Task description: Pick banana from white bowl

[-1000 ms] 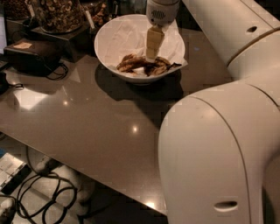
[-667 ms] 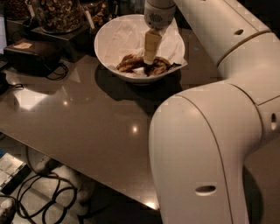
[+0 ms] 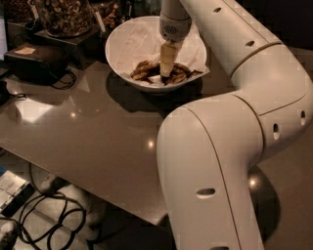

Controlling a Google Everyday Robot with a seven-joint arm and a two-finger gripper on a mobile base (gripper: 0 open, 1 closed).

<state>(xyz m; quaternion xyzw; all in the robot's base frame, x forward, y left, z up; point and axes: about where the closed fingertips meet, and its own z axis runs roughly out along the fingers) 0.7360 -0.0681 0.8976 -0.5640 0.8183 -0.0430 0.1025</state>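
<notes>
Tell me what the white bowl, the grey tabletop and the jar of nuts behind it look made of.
Large round white bowl: glazed ceramic or hard plastic, judging by its smooth, even wall. Grey tabletop: polished stone or laminate; it mirrors lamp glints. Clear jar of nuts: likely glass, since the nuts show through. The robot's gripper reaches down into the bowl at the brown-blotched banana.

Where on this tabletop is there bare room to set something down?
Bare: the table stretch between the white bowl, the black case and the arm. Crowded: the back edge with jars, and the bowl, where the hand reaches the banana.
</notes>
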